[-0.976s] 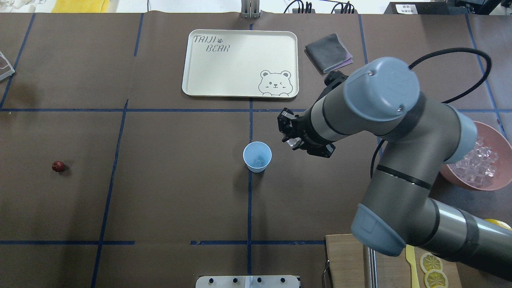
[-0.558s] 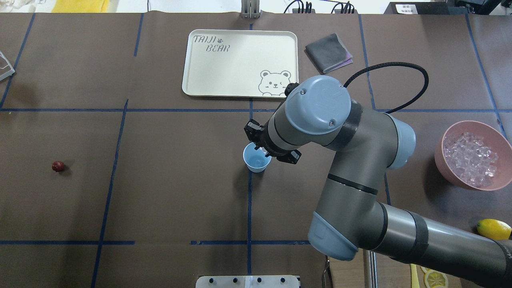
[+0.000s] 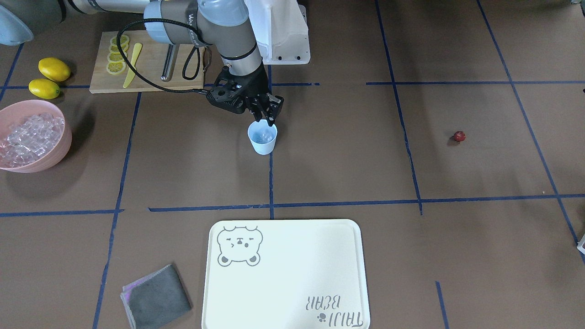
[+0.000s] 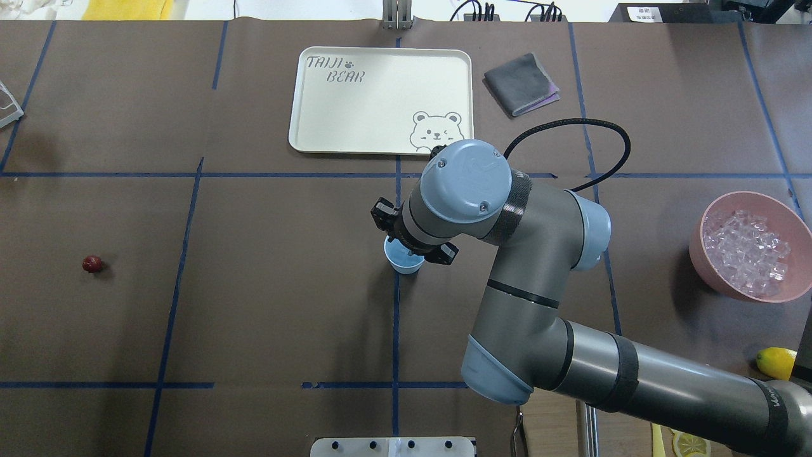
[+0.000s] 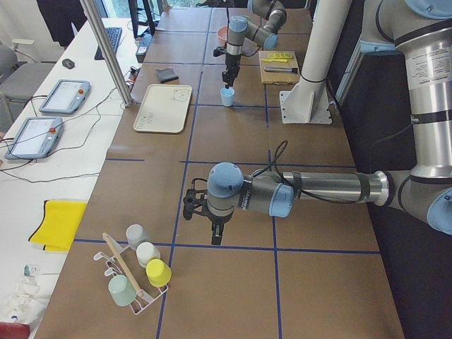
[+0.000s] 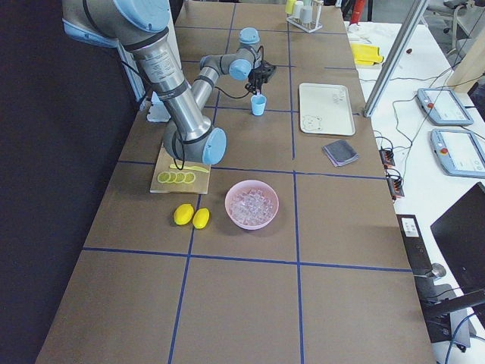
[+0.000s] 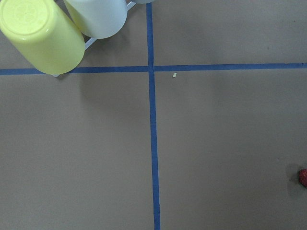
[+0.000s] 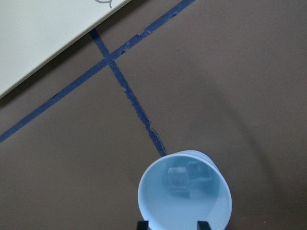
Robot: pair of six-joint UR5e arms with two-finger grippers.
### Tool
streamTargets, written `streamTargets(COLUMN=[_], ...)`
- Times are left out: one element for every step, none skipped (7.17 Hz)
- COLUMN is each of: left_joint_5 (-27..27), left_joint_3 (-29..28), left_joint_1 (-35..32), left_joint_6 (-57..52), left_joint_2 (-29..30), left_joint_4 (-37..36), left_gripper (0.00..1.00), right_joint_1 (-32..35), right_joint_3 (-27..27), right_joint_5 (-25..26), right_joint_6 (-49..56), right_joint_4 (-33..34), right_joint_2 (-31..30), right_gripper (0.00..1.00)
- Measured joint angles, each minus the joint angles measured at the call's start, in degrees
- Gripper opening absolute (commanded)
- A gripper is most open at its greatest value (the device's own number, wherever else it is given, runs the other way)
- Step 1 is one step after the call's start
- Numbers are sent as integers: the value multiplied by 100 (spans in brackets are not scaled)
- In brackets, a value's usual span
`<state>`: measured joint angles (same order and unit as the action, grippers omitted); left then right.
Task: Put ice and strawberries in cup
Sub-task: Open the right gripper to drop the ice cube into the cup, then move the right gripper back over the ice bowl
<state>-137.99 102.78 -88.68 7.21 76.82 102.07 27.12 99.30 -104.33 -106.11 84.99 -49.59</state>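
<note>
The pale-blue cup (image 4: 399,262) stands at the table's middle on a blue tape line. In the right wrist view the cup (image 8: 184,201) holds two clear ice cubes (image 8: 178,181). My right gripper (image 3: 266,118) hangs just above its rim, open, with nothing visible between its fingertips (image 8: 142,224). More ice (image 4: 747,249) fills the pink bowl (image 4: 705,270) at the right. The strawberry (image 4: 92,264) lies alone far left and shows at the left wrist view's edge (image 7: 303,177). My left gripper (image 5: 189,208) hovers over bare table near it; whether it is open or shut I cannot tell.
A cream tray (image 4: 380,101) and a grey cloth (image 4: 521,84) lie beyond the cup. Two lemons (image 3: 54,68) and a cutting board (image 3: 151,68) with lemon slices sit near the robot's base. A rack of upturned cups (image 5: 134,272) stands by the left arm.
My right arm has swung left from beside the cup to right over it. The ice cube seen between its fingers a second ago is no longer there.
</note>
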Motion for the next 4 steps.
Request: streamTargets(left_joint_5=[0,0,-2,-4], left_joint_3=[-2,-6,-8,-8], left_joint_1=[0,0,0,0], left_joint_6=[2,4,2,1], left_joint_2=[-3,-4,-4,-29], left_joint_4=[-2,-5,-7,-3], left_gripper=[100,100,100,100], right_joint_1=[-3,55,228,466], right_joint_3=[-18,15,147,387], right_joint_5=[-1,-21,-79,-152], right_joint_6=[4,22,48,121], right_joint_4=[-7,7,31,45], right_joint_2=[-3,-29,-167,-489], right_gripper=[78,84,88,88])
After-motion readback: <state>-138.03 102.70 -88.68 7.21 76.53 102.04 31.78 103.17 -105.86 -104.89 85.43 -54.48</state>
